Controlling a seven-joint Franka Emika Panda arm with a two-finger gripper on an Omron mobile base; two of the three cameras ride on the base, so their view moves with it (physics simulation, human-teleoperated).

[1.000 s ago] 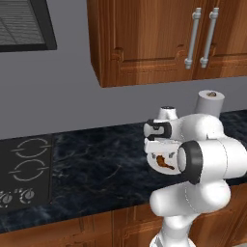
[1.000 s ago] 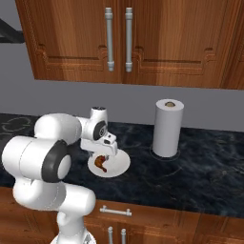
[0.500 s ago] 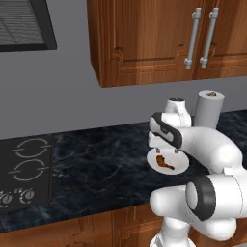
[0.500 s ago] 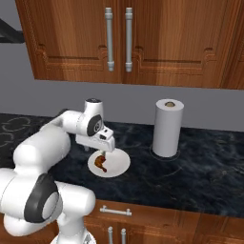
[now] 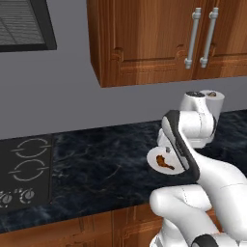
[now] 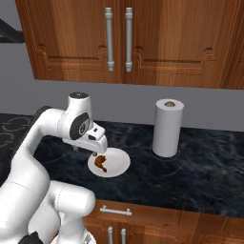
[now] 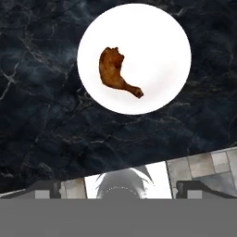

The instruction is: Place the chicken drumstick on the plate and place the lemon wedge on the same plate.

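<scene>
The white plate (image 7: 157, 60) lies on the dark marble counter, and the chicken drumstick (image 7: 115, 71) rests on its left half. In the right base view the plate (image 6: 118, 165) sits just below my hand, with the drumstick (image 6: 100, 163) near its left rim. My gripper (image 6: 96, 152) hovers over that rim, open with nothing between its fingers. In the hand view the gripper (image 7: 119, 187) stands wide apart, back from the plate toward the counter's front edge. The left base view shows the plate (image 5: 155, 155) partly behind my forearm and the drumstick in full view. The lemon wedge is out of view.
A paper towel roll (image 6: 167, 127) stands upright to the right of the plate. A black cooktop (image 5: 24, 164) lies at the counter's far left. Wooden wall cabinets (image 6: 119, 38) hang above. The counter's front edge runs close under the hand.
My arm has swung its elbow round and the hand has drawn back a little from above the plate. The drumstick has stayed on the plate.
</scene>
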